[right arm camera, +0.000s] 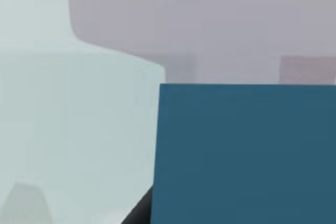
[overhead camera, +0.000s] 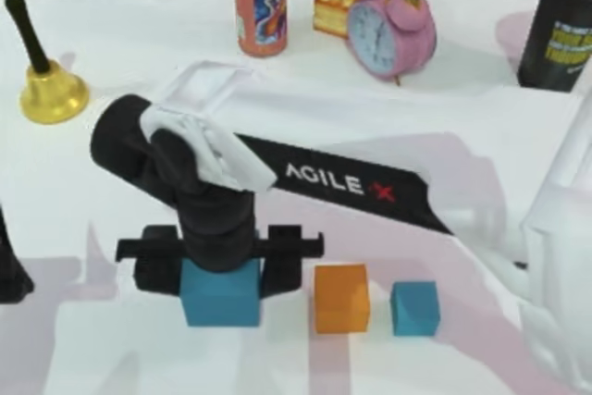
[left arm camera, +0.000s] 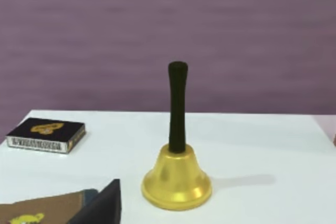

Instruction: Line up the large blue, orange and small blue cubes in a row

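Near the table's front edge, the large blue cube [overhead camera: 220,298], the orange cube [overhead camera: 341,298] and the small blue cube [overhead camera: 414,308] stand in a row from left to right, with small gaps between them. My right arm reaches across from the right. Its gripper [overhead camera: 220,273] hangs over the large blue cube, one black finger [overhead camera: 159,270] against each side of it. The lower right part of the right wrist view is filled by that cube [right arm camera: 247,153], and a dark fingertip [right arm camera: 140,212] touches its edge. My left gripper [overhead camera: 9,275] is parked at the table's left edge.
A gold bell with a black handle [overhead camera: 51,90] [left arm camera: 177,182] stands at the back left. Along the back are a can [overhead camera: 259,2], a cake-slice toy [overhead camera: 333,6], a pink alarm clock [overhead camera: 388,25] and a black bottle [overhead camera: 560,25]. A black card box [left arm camera: 46,136] lies beyond the bell.
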Tool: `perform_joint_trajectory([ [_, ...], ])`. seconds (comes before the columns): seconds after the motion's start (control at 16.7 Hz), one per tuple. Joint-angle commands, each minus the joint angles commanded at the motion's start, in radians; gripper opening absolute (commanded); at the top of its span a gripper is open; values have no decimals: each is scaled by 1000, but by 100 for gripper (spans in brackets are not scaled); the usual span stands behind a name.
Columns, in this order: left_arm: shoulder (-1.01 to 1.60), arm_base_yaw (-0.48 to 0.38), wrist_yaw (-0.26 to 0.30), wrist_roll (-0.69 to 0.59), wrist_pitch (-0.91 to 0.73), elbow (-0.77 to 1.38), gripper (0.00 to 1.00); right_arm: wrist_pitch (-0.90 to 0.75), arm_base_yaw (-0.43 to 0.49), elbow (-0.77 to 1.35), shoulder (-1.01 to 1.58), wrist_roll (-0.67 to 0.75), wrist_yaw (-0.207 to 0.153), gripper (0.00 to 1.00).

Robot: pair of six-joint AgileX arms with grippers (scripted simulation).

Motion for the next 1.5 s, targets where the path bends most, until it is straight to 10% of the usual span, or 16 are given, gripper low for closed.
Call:
perform_joint_trajectory([
  [0.42,0,0,0,0,0,0,100,87,6,-76,19,-1,1,0],
  [1.2,0,0,0,0,0,0,100,87,6,-76,19,-1,1,98],
  [1.5,0,0,0,0,0,0,100,87,6,-76,19,-1,1,100],
])
